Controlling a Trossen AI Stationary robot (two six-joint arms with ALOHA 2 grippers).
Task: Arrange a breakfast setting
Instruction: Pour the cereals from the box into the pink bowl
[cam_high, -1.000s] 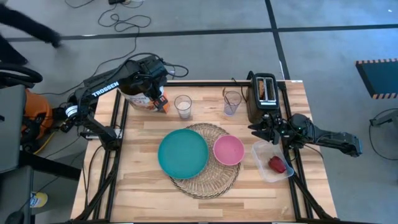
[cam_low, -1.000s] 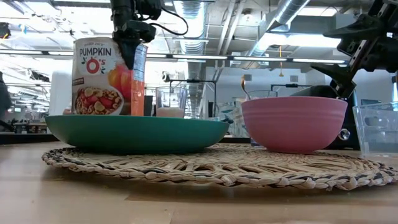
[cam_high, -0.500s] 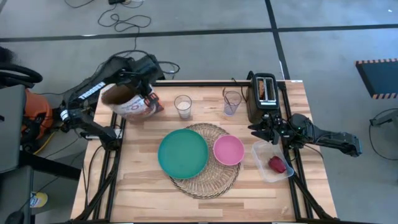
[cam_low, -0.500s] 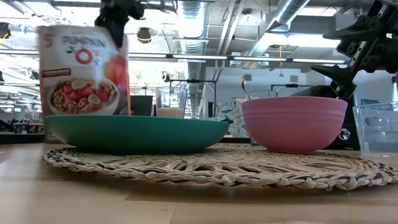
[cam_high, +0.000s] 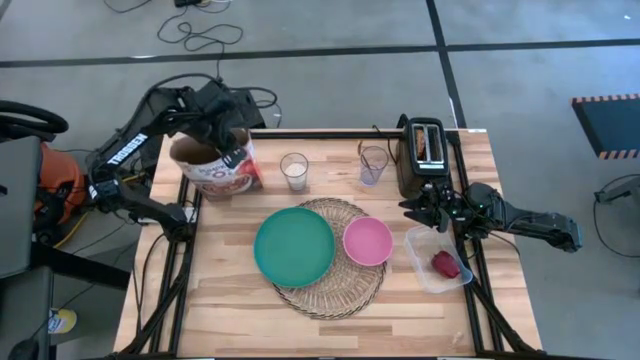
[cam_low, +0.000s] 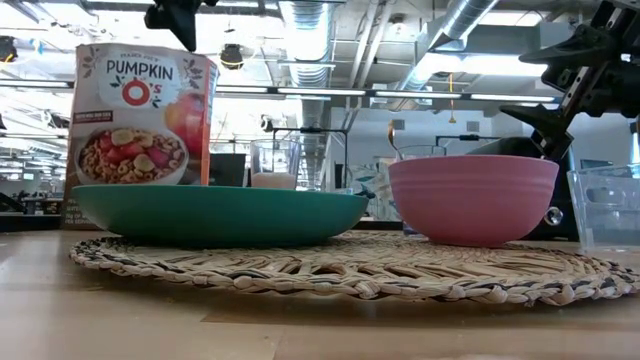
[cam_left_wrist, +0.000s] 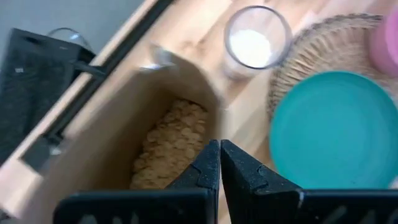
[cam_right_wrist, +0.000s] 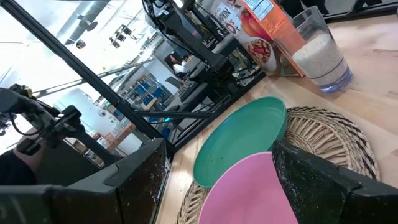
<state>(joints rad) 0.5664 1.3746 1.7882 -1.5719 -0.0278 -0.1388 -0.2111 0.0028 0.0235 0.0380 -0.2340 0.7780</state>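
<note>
My left gripper (cam_high: 228, 138) is shut and empty above the open orange-white cereal box (cam_high: 215, 168), which stands upright at the table's far left; cereal shows inside it (cam_left_wrist: 171, 146). The teal plate (cam_high: 294, 247) and the pink bowl (cam_high: 367, 241) sit on the round straw mat (cam_high: 335, 290). A glass with white filling (cam_high: 294, 170) and a glass with a gold spoon in it (cam_high: 373, 165) stand behind them. The red fruit (cam_high: 445, 264) lies in the clear tub. My right gripper (cam_high: 422, 208) is open and empty, in front of the toaster. My left gripper is just above the cereal box's open top rim (cam_left_wrist: 208, 134), its two shut fingers pointing down. The box (cam_low: 140, 120) stands upright on the table below the fingers. The plate hides part of its bottom.
The black toaster (cam_high: 420, 150), with something brown in its slot, stands at the far right. The clear plastic tub (cam_high: 425, 240) lies at the right edge. Bare wood lies along the near edge (cam_high: 300, 330). Cables lie on the floor beyond the table.
My left gripper has carried the cereal box toward the table's left edge, away from the glass with white filling. The box leaned on the way and stands upright again now, with its front turned more toward the near edge.
</note>
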